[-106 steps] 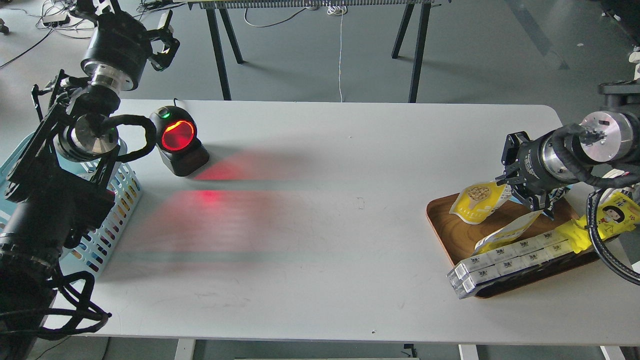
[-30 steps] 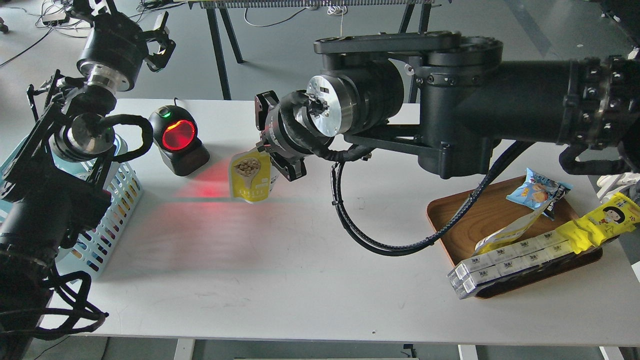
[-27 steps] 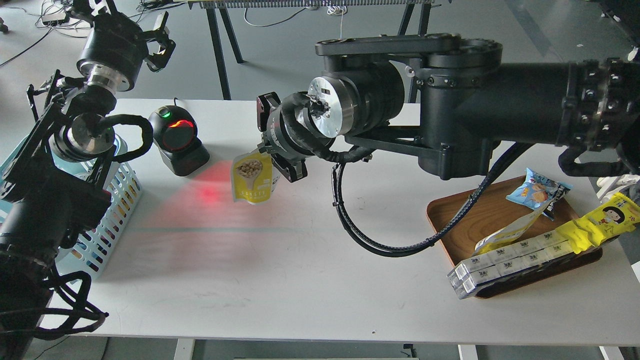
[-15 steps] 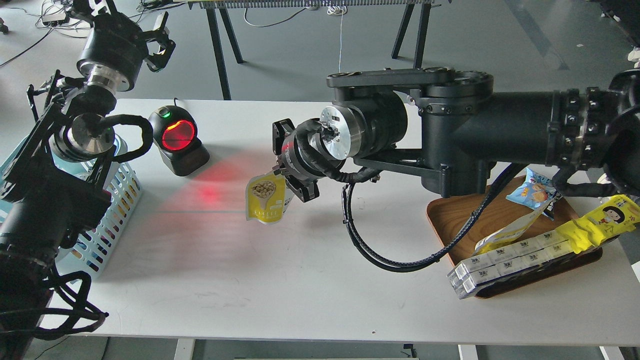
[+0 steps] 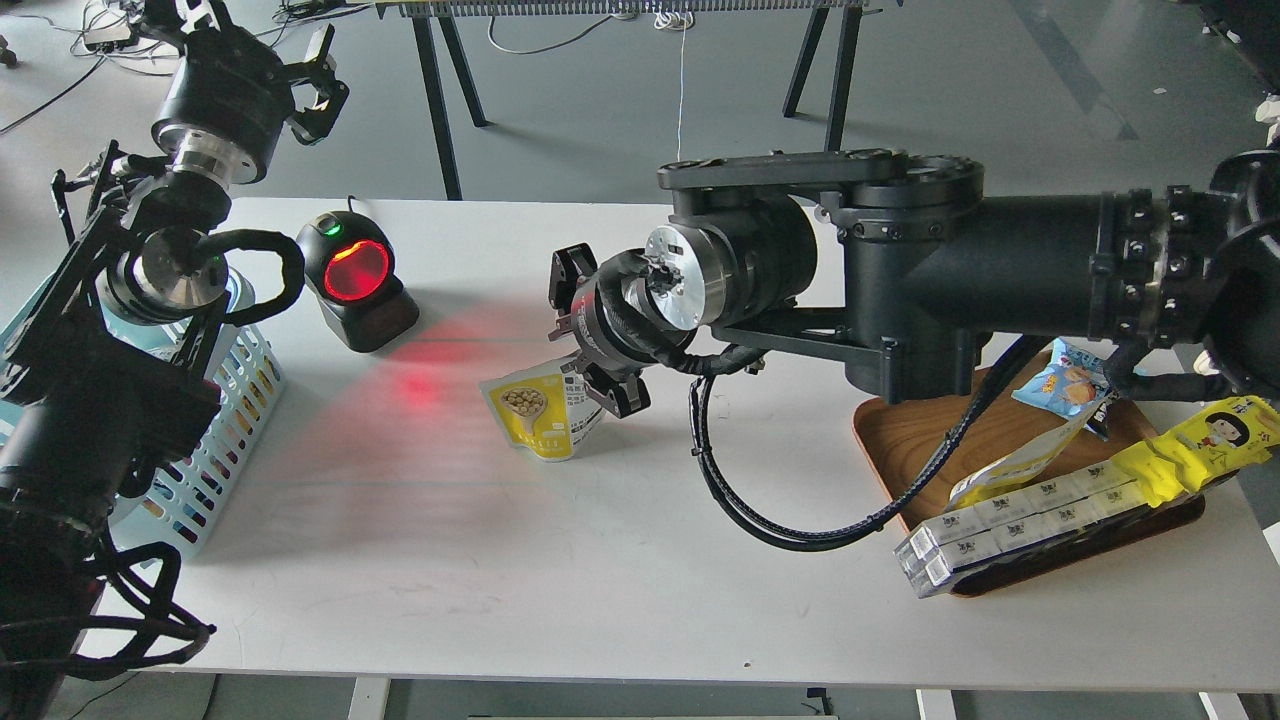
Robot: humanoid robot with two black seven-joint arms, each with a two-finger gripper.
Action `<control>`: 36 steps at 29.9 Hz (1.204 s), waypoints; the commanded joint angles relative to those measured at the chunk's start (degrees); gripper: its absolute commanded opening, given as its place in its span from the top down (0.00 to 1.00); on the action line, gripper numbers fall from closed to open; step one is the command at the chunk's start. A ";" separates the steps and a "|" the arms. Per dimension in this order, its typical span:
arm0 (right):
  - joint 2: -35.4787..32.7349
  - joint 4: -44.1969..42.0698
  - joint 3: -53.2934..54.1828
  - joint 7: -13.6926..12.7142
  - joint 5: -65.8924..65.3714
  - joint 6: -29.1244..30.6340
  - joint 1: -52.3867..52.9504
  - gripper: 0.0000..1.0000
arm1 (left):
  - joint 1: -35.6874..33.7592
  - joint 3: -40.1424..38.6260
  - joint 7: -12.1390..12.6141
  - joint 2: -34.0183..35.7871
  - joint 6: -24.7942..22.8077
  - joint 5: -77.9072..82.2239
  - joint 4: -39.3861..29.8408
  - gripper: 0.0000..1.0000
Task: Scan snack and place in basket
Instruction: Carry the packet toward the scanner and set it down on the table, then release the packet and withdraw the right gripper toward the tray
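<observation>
- Right hand (image 5: 588,345) of the black arm, reaching in from the right above mid-tabletop, fingers opening at the upper right edge of the flat yellow-and-white snack pouch (image 5: 537,410).
- Pouch tilted, nut picture facing up, lower edge at or just above the white tabletop (image 5: 640,560); contact hard to tell.
- Black dome-shaped barcode scanner (image 5: 355,278) to the pouch's left, window glowing red, red light spilled across the surface between the two.
- Light blue slotted plastic basket (image 5: 225,420) at the left edge, largely hidden behind the left arm, well apart from the pouch.
- Left hand (image 5: 318,88) raised at the top left past the tabletop's far edge, two fingers parted, nothing between them.
- Brown wooden tray (image 5: 925,450) at the right, carrying a small blue snack packet (image 5: 1072,380), a row of white boxed packs (image 5: 1010,520) and a long yellow pack with a cartoon face (image 5: 1205,445).
</observation>
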 commanded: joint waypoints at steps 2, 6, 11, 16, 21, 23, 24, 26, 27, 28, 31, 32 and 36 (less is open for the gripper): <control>0.00 0.43 0.08 -0.01 -1.04 0.00 0.93 0.30 | 0.06 0.00 0.26 0.15 -0.01 0.09 0.00 0.00; -0.17 1.58 0.43 0.07 -3.50 0.00 3.47 0.13 | 0.06 0.09 0.62 0.24 0.34 0.88 0.00 0.00; -5.87 4.12 2.10 0.86 -5.96 0.00 3.83 0.08 | -0.21 0.17 1.23 2.78 -0.88 0.71 -0.44 0.00; -15.36 7.20 7.19 5.69 -7.29 0.00 3.48 0.08 | -1.08 0.87 4.04 7.00 -2.91 0.79 -1.57 0.00; -26.43 7.12 13.17 6.40 -6.93 2.06 1.38 0.08 | -1.00 6.04 5.27 17.26 -1.86 0.88 -15.00 0.00; -30.83 6.68 15.71 7.62 -7.02 4.87 -0.90 0.08 | -1.26 10.34 5.19 22.71 -1.15 0.97 -18.18 0.00; -33.02 6.33 17.38 8.24 -7.02 6.54 -2.13 0.08 | -1.44 12.46 5.19 25.35 -1.24 0.97 -19.06 0.00; -36.99 5.36 21.07 8.86 -7.11 10.23 -5.73 0.08 | -1.70 15.37 5.19 29.84 -1.59 1.49 -21.26 0.00; -38.57 4.75 23.18 9.04 -7.02 12.07 -7.84 0.08 | -1.88 16.16 5.19 31.77 -1.68 1.93 -22.66 0.00; -40.24 3.96 25.90 9.04 -6.94 14.00 -10.29 0.08 | -1.88 16.95 5.19 34.06 -1.94 2.54 -24.50 0.00; -44.72 2.64 34.94 9.74 -6.76 18.58 -18.64 0.08 | -1.62 18.71 5.19 40.82 -3.17 6.84 -31.00 0.00; -45.35 2.29 37.85 10.18 -6.85 20.33 -21.54 0.08 | -1.53 18.89 5.10 42.93 -3.52 8.68 -33.03 0.00; -45.44 -2.89 50.94 11.41 -6.76 30.61 -34.98 0.08 | -1.17 19.24 5.01 50.15 -5.71 15.80 -41.02 0.00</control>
